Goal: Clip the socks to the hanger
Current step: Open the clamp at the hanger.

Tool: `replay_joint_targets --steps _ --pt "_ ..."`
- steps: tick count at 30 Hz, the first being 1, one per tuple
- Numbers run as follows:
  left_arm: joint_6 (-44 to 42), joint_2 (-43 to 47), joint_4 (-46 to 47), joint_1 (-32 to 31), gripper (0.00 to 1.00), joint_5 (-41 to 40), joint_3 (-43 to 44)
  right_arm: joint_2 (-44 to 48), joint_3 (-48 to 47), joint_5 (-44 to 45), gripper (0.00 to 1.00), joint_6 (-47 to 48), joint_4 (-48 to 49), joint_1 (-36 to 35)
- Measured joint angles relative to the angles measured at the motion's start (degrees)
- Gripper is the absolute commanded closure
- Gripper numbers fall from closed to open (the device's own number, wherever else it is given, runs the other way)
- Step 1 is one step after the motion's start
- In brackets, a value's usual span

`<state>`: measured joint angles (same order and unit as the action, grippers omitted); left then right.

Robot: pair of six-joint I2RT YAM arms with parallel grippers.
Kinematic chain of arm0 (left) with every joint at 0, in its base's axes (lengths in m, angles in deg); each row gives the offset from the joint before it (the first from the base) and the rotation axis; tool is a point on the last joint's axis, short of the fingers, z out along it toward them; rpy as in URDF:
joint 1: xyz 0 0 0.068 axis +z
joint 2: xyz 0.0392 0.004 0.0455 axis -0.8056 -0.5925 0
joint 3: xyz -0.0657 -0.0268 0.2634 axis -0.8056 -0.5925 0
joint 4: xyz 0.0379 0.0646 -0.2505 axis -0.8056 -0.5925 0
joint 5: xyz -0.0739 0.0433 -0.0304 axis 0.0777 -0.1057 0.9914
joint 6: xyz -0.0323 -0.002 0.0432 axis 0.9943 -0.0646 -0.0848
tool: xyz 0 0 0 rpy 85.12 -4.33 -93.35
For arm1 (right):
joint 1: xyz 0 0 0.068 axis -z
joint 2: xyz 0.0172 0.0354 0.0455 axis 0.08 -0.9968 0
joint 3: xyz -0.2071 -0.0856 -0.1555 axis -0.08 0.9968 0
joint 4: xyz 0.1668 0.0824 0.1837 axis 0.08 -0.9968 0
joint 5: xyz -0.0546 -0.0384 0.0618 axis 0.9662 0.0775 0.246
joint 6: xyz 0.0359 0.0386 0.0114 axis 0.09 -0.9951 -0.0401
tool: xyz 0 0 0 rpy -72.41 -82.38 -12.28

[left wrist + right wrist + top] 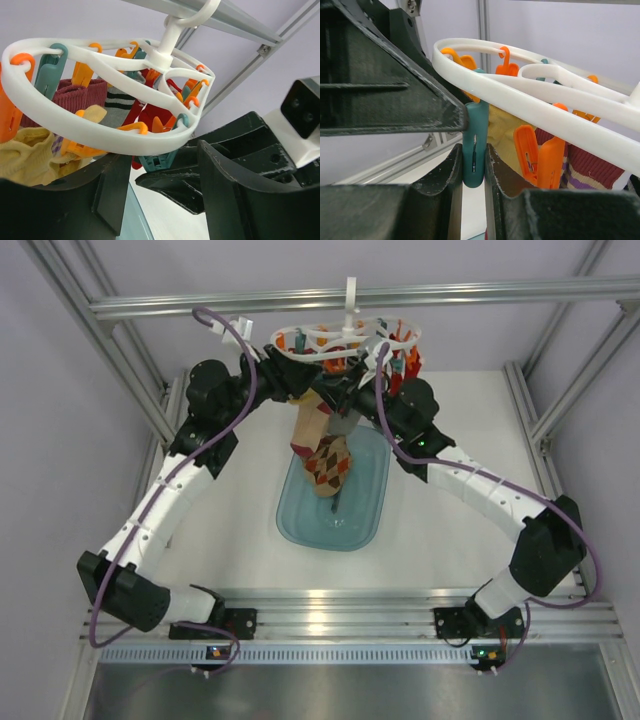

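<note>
Right wrist: teal clip (472,134) of hanger (530,102) between right gripper (473,167) fingers.

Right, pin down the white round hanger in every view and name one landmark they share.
Top external: the hanger sits at top centre, hooked on the frame bar.
Left wrist: the hanger fills the upper left, seen from slightly above.
Right wrist: the hanger sweeps from upper left to the right edge, above the teal clip pinched by the right gripper.
Shared landmark: the orange clips dangling from its rings.
</note>
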<state>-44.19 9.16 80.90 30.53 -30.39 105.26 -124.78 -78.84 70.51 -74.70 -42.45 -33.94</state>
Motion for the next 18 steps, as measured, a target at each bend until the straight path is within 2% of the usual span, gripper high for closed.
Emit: replay_joint_targets --steps 12,18 --pt "-0.3 -3.1 -1.0 -0.9 0.44 -2.6 1.9 0.4 0.1 0.4 1.0 0.0 0.0 0.0" --pt "0.7 -3.2 -1.0 -1.0 0.4 -2.7 2.3 0.5 0.3 0.9 1.0 0.0 0.5 -0.1"
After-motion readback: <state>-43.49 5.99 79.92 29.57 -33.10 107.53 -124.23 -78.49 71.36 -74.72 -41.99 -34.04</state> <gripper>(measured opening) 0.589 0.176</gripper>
